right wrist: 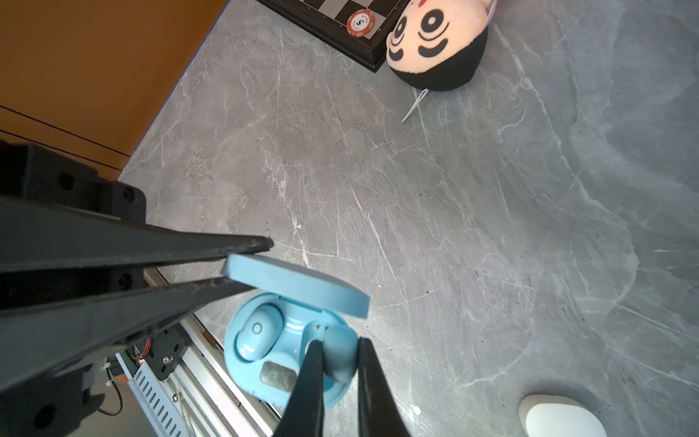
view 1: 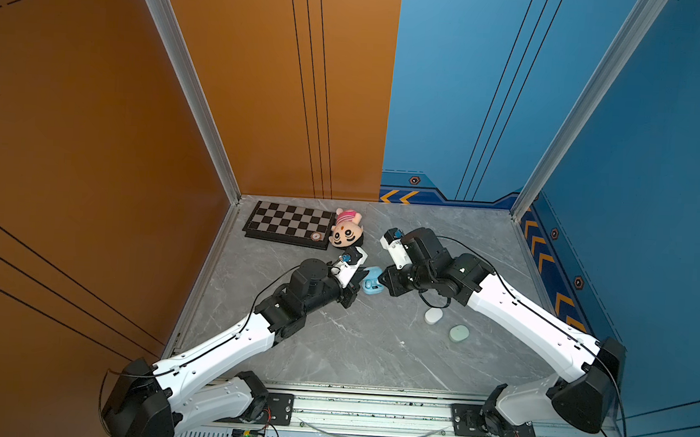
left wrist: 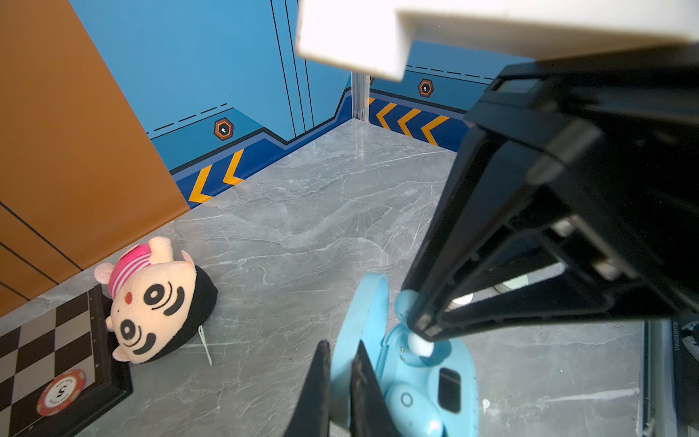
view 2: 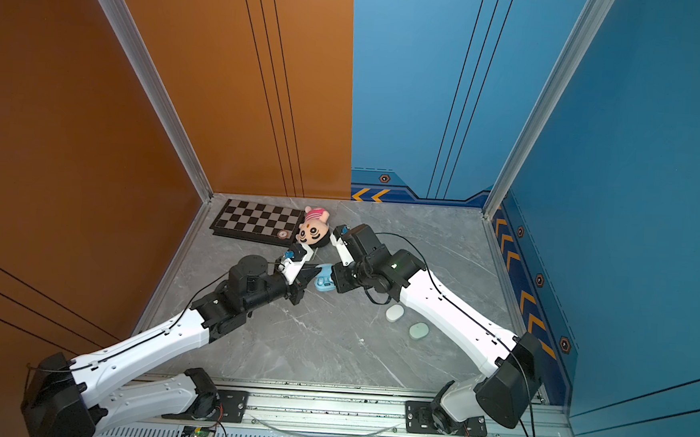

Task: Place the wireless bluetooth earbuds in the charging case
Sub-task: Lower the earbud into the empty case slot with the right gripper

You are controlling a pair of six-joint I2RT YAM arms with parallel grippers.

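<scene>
One earbud (right wrist: 257, 333) sat in the charging case (right wrist: 249, 374); we judged the second earbud (right wrist: 342, 357) light, slick, pinched sideways by right end effector (right wrist: 340, 342); left end effector (left wrist: 340, 346) clamped the lid (right wrist: 295, 283).

At the back of the grey marbled tabletop (view 1: 373, 350), a chessboard (view 1: 285, 223) lay flat with a red poker chip (view 1: 316, 236) on its corner and a plush doll head (view 1: 346, 232) against its edge.
</scene>
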